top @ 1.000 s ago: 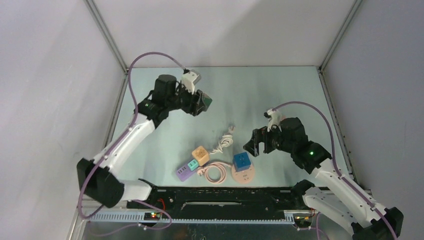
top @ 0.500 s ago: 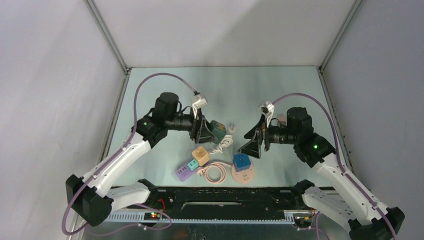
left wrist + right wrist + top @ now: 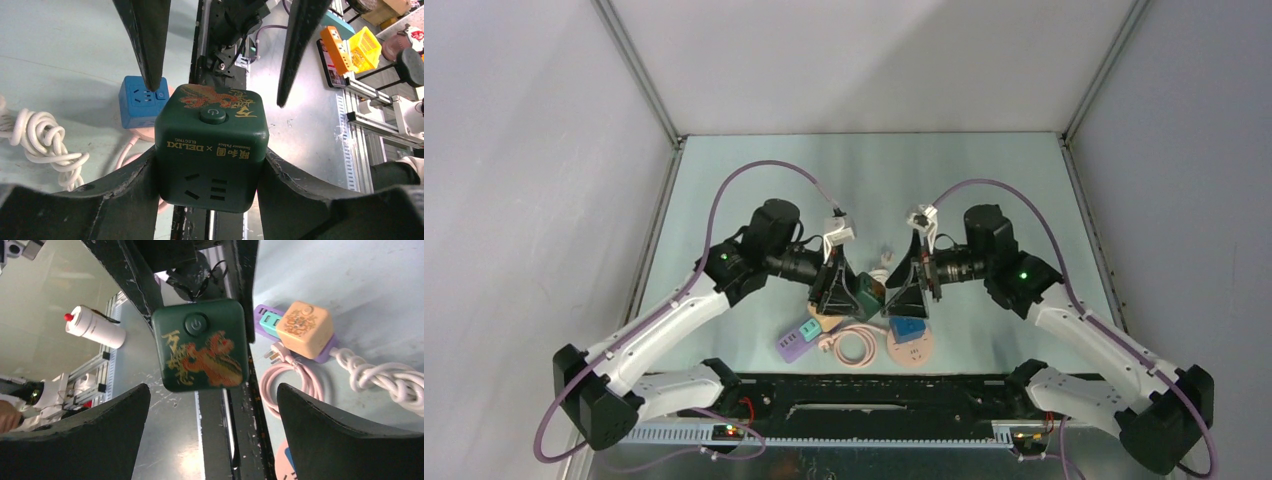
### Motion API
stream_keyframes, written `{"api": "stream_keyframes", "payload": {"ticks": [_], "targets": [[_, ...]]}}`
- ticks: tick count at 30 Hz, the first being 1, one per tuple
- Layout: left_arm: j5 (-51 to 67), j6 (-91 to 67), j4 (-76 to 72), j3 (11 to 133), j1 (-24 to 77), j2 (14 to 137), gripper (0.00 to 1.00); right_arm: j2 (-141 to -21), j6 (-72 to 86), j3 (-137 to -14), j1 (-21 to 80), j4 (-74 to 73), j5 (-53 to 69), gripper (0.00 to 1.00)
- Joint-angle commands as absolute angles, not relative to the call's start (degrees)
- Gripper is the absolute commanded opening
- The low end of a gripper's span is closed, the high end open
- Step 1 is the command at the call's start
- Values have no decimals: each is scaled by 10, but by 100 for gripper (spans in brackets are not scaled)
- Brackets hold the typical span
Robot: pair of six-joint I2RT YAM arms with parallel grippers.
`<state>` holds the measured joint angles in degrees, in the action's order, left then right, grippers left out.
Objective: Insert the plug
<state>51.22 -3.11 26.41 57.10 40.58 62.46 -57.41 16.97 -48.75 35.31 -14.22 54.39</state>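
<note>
My left gripper (image 3: pixel 849 293) is shut on a dark green cube socket (image 3: pixel 868 294) and holds it above the table's middle. In the left wrist view the cube (image 3: pixel 212 145) sits between my fingers (image 3: pixel 125 195), slots facing the camera. My right gripper (image 3: pixel 902 290) is open and faces the cube from the right, close to it. In the right wrist view the cube's dragon face (image 3: pixel 202 352) lies just ahead of my open fingers (image 3: pixel 90 435). A pink cord's plug (image 3: pixel 274 354) lies loose on the table beside its coil (image 3: pixel 854 345).
An orange cube socket (image 3: pixel 305 330) and a purple strip (image 3: pixel 794 343) lie below the left gripper. A blue cube socket (image 3: pixel 908 329) stands on a pink round base (image 3: pixel 911 352). A twisted white cord (image 3: pixel 879 275) lies behind. The black rail (image 3: pixel 864 385) runs along the near edge.
Both arms have swung in to the table's middle. The left gripper brought the green cube forward and right; the right gripper moved left and now faces it at close range.
</note>
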Motion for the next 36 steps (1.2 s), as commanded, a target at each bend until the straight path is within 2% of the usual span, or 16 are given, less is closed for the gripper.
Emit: {"api": "stream_keyframes", "payload": {"ticks": [1, 6, 10, 13, 14, 16, 18, 20, 21, 22, 24, 25, 29, 36], "targets": [[522, -11, 276, 577, 413, 633, 33, -599, 189, -516, 387, -80, 555, 99], [520, -1, 292, 583, 426, 643, 33, -631, 185, -532, 413, -66, 540, 95], [503, -1, 297, 584, 427, 645, 33, -656, 179, -545, 423, -74, 551, 80], [496, -1, 298, 586, 427, 646, 34, -663, 177, -545, 427, -82, 563, 62], [495, -1, 299, 587, 427, 646, 34, -663, 175, -545, 428, -87, 563, 53], [494, -1, 298, 588, 427, 645, 34, -665, 171, -545, 429, -96, 563, 43], [494, -1, 296, 589, 427, 644, 35, -664, 168, -545, 430, -101, 562, 26], [492, -1, 294, 589, 427, 644, 38, -665, 167, -545, 430, -105, 562, 0], [489, -1, 293, 589, 427, 644, 42, -664, 164, -545, 430, -109, 557, 0], [486, -1, 293, 589, 427, 644, 50, -662, 161, -545, 431, -113, 551, 0], [462, -1, 290, 589, 427, 642, 74, -658, 156, -544, 431, -122, 538, 0], [448, -5, 285, 587, 427, 639, 81, -655, 152, -545, 431, -127, 529, 0], [341, -44, 241, 574, 426, 617, 98, -639, 140, -544, 419, -169, 463, 0], [187, -59, 234, 557, 425, 584, 100, -570, 146, -511, 359, -226, 354, 0]]}}
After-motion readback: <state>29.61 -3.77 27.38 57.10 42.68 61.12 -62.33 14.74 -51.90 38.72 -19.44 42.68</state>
